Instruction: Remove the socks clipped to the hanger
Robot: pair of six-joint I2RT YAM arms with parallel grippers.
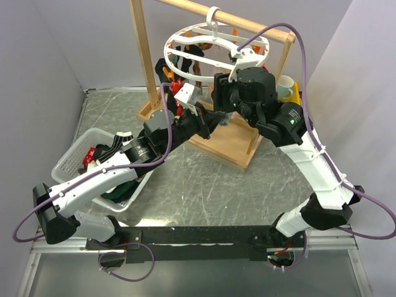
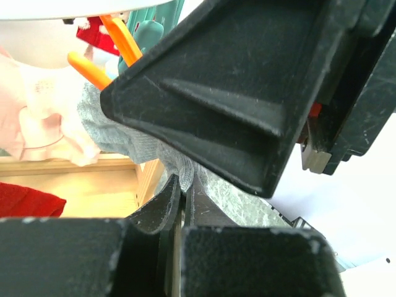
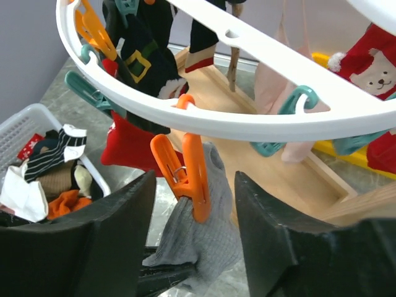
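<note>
The white round hanger hangs from a wooden rack, with several socks clipped under it. A grey sock hangs from an orange clip. My right gripper is open, its two fingers standing either side of that clip with a gap on each side. My left gripper is shut on the lower end of the grey sock, just below the right gripper's finger. A red sock, a black one and a pink one hang nearby.
A white basket with several loose socks sits at the left of the table. The rack's wooden base lies under the hanger. A mug and something yellow stand behind the right arm. Teal clips dangle from the ring.
</note>
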